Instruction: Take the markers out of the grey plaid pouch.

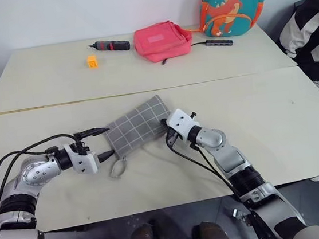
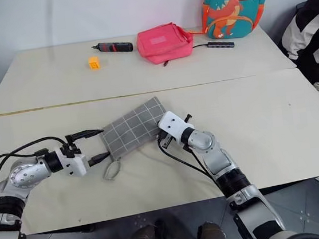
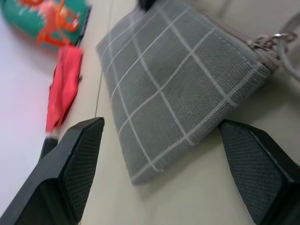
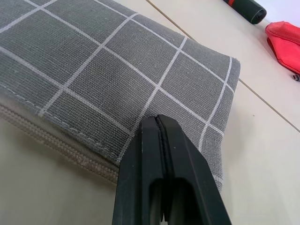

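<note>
Roughly at the middle of the near table (image 1: 276, 135) lay one grey plaid pouch (image 1: 138, 125), flat and slanted, its far corner toward 1 o'clock and its near corner toward 7 o'clock. One grey wrist loop (image 1: 118, 168) trailed off that near corner, and the zipper along the pouch's near edge looked closed in the right wrist view. None of the markers could be seen.

Two grippers worked at the pouch. At 3 o'clock of it, the right gripper (image 1: 166, 131) had its two black fingers pressed together, tips resting on the fabric by the zipper edge at the pouch's right end; whether cloth was pinched between them could not be told. At 9 o'clock, the left gripper (image 1: 101, 143) stood wide, one finger just off the pouch's far left corner and the other near the loop end, so the pouch's left end sat in front of the gap; the fingers (image 3: 77, 161) did not appear to touch it.

Beyond the seam, on the far table (image 1: 45, 80), sat one pink bag (image 1: 161, 39) at 12 o'clock, one black-and-red tool (image 1: 110, 45) and one small orange cube (image 1: 91, 60) toward 11 o'clock, one dark flat bar (image 1: 219, 42) on a cord, and one teal dinosaur backpack (image 1: 232, 2) at 1 o'clock, leaning against the wall.
</note>
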Available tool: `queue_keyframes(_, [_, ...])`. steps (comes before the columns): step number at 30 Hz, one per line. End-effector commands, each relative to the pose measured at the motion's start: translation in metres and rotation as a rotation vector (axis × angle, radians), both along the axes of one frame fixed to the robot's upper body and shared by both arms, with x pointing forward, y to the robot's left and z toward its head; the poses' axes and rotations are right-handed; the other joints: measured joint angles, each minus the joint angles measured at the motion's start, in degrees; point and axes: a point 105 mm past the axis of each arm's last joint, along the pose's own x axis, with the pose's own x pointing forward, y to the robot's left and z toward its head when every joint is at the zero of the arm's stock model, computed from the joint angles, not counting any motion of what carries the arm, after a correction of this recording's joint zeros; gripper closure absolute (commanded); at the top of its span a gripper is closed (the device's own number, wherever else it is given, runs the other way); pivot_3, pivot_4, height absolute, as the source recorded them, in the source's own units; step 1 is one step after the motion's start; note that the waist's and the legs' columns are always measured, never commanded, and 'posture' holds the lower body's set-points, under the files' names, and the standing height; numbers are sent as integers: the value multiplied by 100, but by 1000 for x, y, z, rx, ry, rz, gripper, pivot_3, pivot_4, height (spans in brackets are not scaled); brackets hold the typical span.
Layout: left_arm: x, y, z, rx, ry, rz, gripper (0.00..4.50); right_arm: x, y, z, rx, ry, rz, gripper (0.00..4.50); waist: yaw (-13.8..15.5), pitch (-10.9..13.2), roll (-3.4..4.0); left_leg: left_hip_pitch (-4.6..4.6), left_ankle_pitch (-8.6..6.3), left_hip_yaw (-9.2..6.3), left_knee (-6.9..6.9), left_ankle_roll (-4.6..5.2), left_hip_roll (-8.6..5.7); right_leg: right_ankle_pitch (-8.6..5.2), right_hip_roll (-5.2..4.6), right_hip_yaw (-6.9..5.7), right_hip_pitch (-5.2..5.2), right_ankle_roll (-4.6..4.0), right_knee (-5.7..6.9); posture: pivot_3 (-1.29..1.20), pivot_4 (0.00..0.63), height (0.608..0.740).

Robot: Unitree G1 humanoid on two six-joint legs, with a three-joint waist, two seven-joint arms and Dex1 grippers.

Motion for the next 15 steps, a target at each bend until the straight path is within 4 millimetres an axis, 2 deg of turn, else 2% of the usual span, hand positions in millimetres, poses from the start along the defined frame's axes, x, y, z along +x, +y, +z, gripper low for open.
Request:
queue_keyframes(1, [-11, -1, -37, 143, 111, -45, 314, -2, 2, 11, 37, -20, 16, 4479, -3, 0, 0, 0, 0, 0, 0, 0, 0, 0, 0, 0, 0, 0, 0, 0, 150, 740])
queue_keyframes(4, [-2, -7, -35, 137, 91, -37, 314, -2, 2, 11, 39, -19, 19, 4479, 25, 0, 1, 4, 0, -2, -1, 0, 0, 0, 0, 0, 6, 0, 1, 0, 150, 740])
queue_keyframes(8, [-3, -32, -43, 123, 96, -110, 314, -3, 4, 11, 42, -16, 24, 4479, 108, -4, 9, 19, -1, -8, 1, 2, -6, 0, -4, 2, 14, 0, -8, 0, 150, 740])
queue_keyframes(14, [-4, -40, -44, 93, 131, -128, 314, -3, 0, 11, 38, -16, 16, 4479, 153, -5, 10, 24, -9, -10, 2, -8, -6, 0, -4, 1, 17, 0, -39, 0, 150, 740])
queue_keyframes(15, [-5, -39, -46, 96, 155, -130, 514, -3, -1, 11, 36, -16, 16, 4498, 153, -5, 11, 23, -3, -10, 2, 2, -6, 0, -3, 0, 30, 0, -37, 0, 150, 740])
